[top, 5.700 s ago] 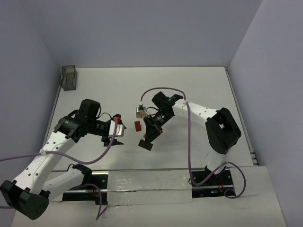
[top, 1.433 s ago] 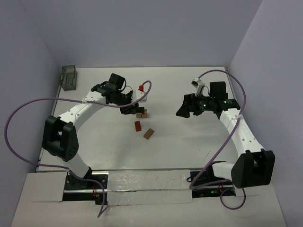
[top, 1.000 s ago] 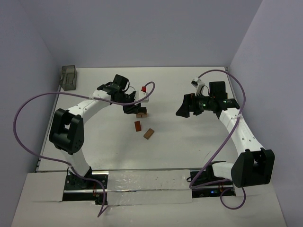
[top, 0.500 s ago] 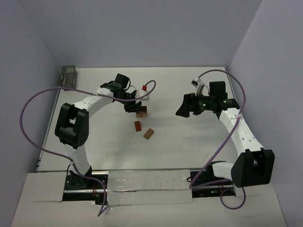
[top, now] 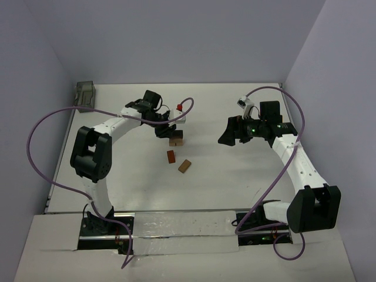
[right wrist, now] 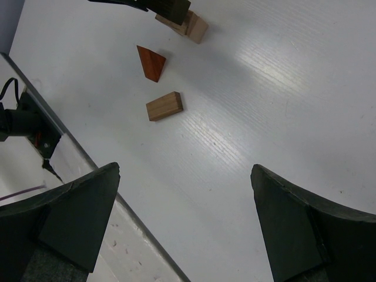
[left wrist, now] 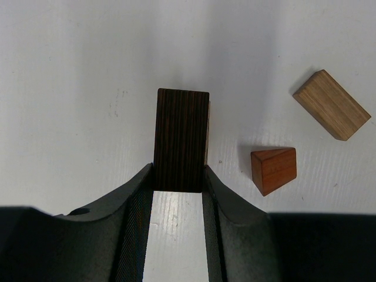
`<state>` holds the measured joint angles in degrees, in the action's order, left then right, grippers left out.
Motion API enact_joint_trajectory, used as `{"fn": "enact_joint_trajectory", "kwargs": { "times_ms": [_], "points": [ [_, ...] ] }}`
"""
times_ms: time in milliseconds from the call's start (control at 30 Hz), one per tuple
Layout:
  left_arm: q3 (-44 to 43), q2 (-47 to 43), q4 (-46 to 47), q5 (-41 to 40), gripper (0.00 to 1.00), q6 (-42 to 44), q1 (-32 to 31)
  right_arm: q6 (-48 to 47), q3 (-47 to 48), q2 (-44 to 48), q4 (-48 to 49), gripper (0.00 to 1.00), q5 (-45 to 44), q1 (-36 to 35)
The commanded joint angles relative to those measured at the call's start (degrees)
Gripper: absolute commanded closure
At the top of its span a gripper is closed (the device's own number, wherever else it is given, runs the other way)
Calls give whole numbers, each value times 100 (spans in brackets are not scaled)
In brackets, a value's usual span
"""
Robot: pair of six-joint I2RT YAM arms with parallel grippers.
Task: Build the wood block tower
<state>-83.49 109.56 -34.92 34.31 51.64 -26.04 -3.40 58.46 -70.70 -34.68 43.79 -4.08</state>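
Now the left gripper, clamped on the dark-grained wooden block at frame centre, holds it over the light tan wooden block, apparently mid-stacking, next needing a square lowering and release; the right gripper gapes empty.

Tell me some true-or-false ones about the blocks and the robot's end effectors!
The left end effector grips a dark wooden block. True.
The reddish wedge lies on the table, apart from the loose tan block. True.
The right end effector holds the wedge. False: it is open and empty.
The grey container sits mid-table. False: it stands at the far left corner.
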Motion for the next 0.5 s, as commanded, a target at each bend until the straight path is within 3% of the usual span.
{"fn": "enact_joint_trajectory", "kwargs": {
  "times_ms": [0, 467],
  "points": [
    [-285, 57, 120, 295, 79, 72, 38, 32, 96, 30, 224, 0, 100, 6],
    [-257, 125, 80, 295, 75, 110, 38, 32, 122, -23, 224, 0, 130, 12]
  ]
}}
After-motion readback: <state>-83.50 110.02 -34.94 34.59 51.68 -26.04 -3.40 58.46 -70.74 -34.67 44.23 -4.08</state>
